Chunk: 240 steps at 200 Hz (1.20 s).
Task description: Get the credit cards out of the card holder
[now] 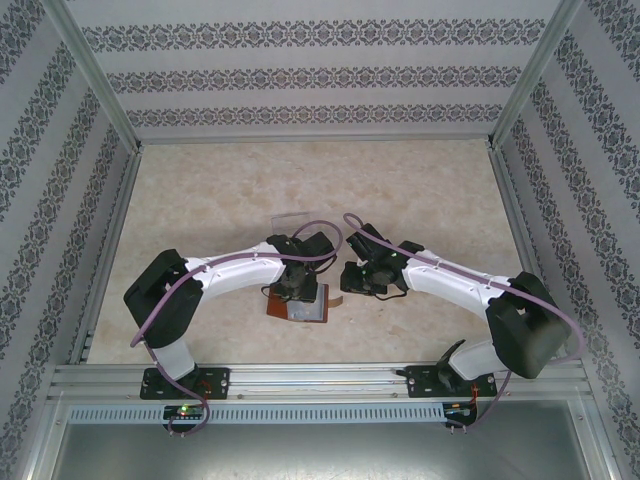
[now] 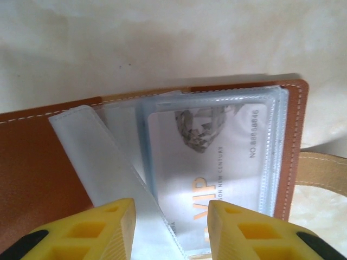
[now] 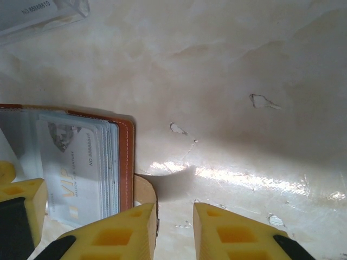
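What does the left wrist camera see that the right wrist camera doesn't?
Left wrist view: a loose clear sleeve flap lying slantwise across the open card holder, plus the holder's plain brown left half.
Right wrist view: a corner of a clear tray with printed numbers inside, and small chips in the table.
Both: the pale VIP card in its clear pocket, the holder's stitched brown edge and the tan strap. The left gripper and the right gripper each have yellow fingers, held apart.

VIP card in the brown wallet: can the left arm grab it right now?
Probably yes: the left gripper hangs right over the VIP card, fingers apart. But the card sits inside a clear sleeve, which may get pinched too.
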Each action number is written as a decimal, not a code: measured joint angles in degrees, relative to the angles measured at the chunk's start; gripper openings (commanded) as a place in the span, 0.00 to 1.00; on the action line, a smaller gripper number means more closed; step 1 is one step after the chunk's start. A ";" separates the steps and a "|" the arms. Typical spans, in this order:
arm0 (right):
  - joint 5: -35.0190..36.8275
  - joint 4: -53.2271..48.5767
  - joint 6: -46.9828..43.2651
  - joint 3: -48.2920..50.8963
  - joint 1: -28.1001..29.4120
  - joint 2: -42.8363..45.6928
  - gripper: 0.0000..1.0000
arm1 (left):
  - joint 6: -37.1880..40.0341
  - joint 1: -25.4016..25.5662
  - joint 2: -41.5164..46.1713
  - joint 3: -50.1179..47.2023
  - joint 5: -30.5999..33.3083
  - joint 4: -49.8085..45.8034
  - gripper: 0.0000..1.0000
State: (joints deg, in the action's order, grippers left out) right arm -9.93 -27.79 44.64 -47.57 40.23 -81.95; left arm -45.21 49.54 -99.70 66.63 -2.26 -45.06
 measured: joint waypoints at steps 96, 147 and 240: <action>-0.02 0.02 -0.02 -1.44 0.04 -1.36 0.27 | 0.48 0.00 0.09 0.00 3.04 -4.59 0.36; -0.74 0.50 -0.02 -3.06 0.98 -2.80 0.27 | 0.87 0.00 1.29 -1.07 4.96 -5.70 0.29; -6.49 3.32 0.24 -3.61 3.91 -7.93 0.29 | 1.03 -0.02 1.73 -6.69 3.52 -5.22 0.16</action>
State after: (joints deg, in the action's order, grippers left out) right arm -16.43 -24.47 44.88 -51.18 44.14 -89.89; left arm -44.18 49.52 -97.97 59.94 1.26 -50.28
